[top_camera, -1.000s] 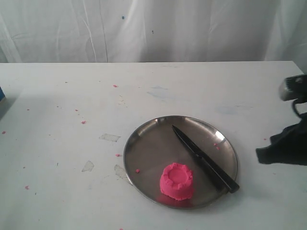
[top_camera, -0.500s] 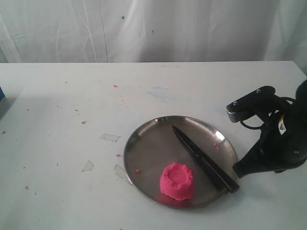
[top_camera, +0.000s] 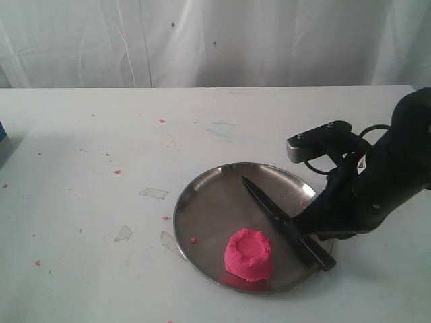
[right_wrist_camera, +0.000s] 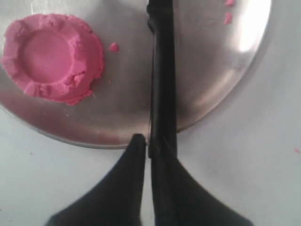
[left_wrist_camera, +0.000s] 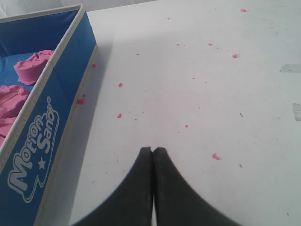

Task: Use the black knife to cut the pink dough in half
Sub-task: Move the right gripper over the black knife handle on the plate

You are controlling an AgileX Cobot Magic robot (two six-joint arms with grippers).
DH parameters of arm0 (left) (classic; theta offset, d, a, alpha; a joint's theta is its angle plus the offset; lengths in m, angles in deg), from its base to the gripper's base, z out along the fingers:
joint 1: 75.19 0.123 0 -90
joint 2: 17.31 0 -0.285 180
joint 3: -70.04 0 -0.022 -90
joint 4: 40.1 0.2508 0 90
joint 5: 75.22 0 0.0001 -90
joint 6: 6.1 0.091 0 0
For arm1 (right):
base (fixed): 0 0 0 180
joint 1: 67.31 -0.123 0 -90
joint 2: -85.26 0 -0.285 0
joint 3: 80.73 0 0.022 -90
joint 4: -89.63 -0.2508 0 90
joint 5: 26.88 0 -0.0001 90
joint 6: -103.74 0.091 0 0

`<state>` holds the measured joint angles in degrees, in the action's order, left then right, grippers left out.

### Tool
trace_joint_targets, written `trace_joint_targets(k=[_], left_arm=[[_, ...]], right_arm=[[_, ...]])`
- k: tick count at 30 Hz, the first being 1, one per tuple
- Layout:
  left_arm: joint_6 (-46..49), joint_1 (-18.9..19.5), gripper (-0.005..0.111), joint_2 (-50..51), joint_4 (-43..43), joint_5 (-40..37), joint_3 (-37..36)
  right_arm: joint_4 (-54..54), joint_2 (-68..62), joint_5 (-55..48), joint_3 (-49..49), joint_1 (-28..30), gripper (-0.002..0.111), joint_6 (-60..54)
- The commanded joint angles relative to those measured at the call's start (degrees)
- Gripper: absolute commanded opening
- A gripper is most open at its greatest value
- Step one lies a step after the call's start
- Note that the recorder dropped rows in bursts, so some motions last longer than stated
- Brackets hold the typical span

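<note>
The pink dough (top_camera: 248, 254) is one round lump with a dented top, at the near edge of the steel plate (top_camera: 209, 202). The black knife (top_camera: 279, 219) lies slantwise on the plate to the dough's right, with its handle over the near-right rim. My right gripper (top_camera: 303, 227) hangs low over that handle. In the right wrist view its fingers (right_wrist_camera: 146, 141) stand shut, almost together, just above the handle end of the knife (right_wrist_camera: 162, 70), with the dough (right_wrist_camera: 51, 56) off to one side on the plate (right_wrist_camera: 225, 84). My left gripper (left_wrist_camera: 153, 150) is shut and holds nothing.
A blue sand box (left_wrist_camera: 42, 127) with more pink lumps (left_wrist_camera: 33, 66) inside stands close beside the left gripper, and its corner (top_camera: 2, 131) shows at the table's far left. Pink crumbs (top_camera: 116, 171) and bits of clear tape (top_camera: 153, 193) dot the white table.
My right arm has come in from the right edge, moving left and down until its gripper is over the knife handle. Knife, dough and plate have not moved.
</note>
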<state>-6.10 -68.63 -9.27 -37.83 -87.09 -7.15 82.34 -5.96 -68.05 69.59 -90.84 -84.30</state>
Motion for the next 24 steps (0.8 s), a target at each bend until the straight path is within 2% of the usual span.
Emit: trace_joint_targets(k=[1,2,4,12,24], left_arm=[[0.0,0.2,0.000,-0.2,-0.6,0.3,0.0],[0.0,0.2,0.000,-0.2,-0.6,0.3,0.0],[0.0,0.2,0.000,-0.2,-0.6,0.3,0.0],[0.0,0.2,0.000,-0.2,-0.6,0.3,0.0],[0.0,0.2,0.000,-0.2,-0.6,0.3,0.0]], right_arm=[[-1.6,-2.8,0.6,0.4,-0.1,0.023,-2.5],[-1.6,-3.9,1.8,0.4,-0.1,0.032,-2.5],[-1.5,-5.4,5.1,0.4,-0.1,0.041,-2.5],[-0.6,-10.6,14.4,0.4,-0.1,0.041,-6.0],[-2.0,-14.3,15.5,0.4,-0.1,0.041,-5.6]])
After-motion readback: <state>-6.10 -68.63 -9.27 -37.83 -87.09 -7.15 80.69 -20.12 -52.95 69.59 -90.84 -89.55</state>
